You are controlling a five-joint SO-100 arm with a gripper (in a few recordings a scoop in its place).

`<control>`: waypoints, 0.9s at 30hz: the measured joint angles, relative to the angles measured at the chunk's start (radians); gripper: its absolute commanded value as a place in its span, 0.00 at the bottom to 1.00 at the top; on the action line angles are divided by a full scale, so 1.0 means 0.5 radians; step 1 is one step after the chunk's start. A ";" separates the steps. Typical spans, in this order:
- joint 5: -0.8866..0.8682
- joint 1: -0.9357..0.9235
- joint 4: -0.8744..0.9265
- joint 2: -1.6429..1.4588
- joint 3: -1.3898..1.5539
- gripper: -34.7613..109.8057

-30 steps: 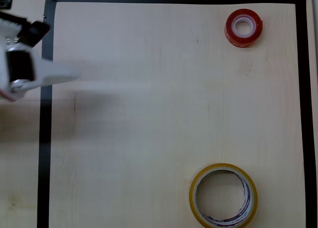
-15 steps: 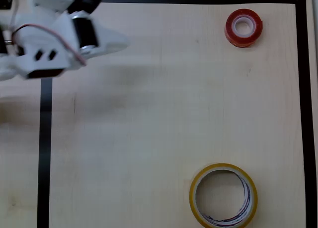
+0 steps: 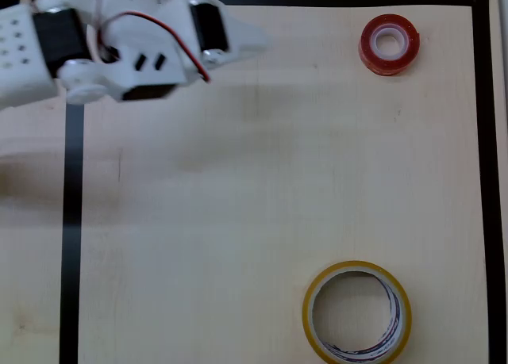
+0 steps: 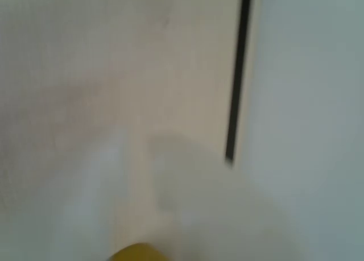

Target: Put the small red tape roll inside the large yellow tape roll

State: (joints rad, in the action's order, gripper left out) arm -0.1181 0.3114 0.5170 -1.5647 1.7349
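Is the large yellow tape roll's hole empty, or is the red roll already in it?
Empty: bare wood shows through the large yellow tape roll; the small glossy red tape roll lies flat far from it.

The white end effector [image 3: 246,37] hangs over the worktop's [image 3: 238,205] far left; small red tape roll [image 3: 389,44] far right, large yellow tape roll [image 3: 356,312] near right.

small red tape roll [image 3: 389,44] top right — large yellow tape roll [image 3: 356,311] below
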 measured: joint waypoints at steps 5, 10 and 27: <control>0.000 0.018 -0.061 0.190 -0.129 0.24; 0.000 0.018 -0.061 0.515 -0.426 0.24; 0.000 0.018 0.565 1.798 -2.175 0.24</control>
State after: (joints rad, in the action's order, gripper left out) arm -0.1181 0.3206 0.7992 -0.6657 0.6473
